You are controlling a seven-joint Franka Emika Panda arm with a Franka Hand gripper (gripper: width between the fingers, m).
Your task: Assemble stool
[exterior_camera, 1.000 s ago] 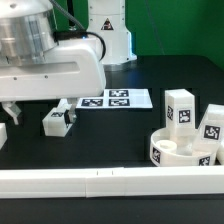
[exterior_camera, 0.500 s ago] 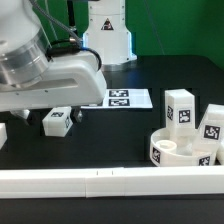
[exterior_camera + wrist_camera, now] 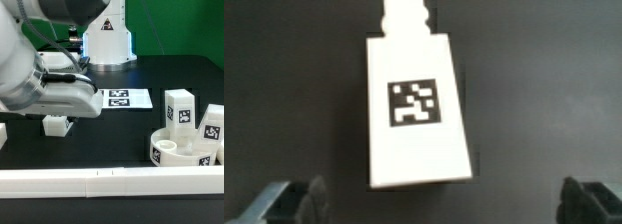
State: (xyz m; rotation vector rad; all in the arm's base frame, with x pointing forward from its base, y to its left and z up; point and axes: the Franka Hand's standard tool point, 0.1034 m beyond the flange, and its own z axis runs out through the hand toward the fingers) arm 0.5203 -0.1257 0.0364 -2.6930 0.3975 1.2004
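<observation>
A white blocky stool leg (image 3: 57, 124) with a black-and-white tag lies on the black table, just under my arm at the exterior view's left. In the wrist view the same leg (image 3: 416, 110) lies lengthwise between and just ahead of my fingertips. My gripper (image 3: 443, 203) is open and empty, with one finger (image 3: 292, 200) on each side, wider apart than the leg. The round white seat (image 3: 178, 152) lies at the exterior view's right. Two more legs (image 3: 180, 108) (image 3: 213, 125) stand upright at it.
The marker board (image 3: 120, 99) lies flat behind the leg. A long white rail (image 3: 110, 183) runs along the table's front edge. Another white part (image 3: 2, 133) shows at the exterior view's left edge. A white stand (image 3: 106, 38) is at the back.
My gripper has turned, staying over the lying leg. The leg and the seat have stayed in place.
</observation>
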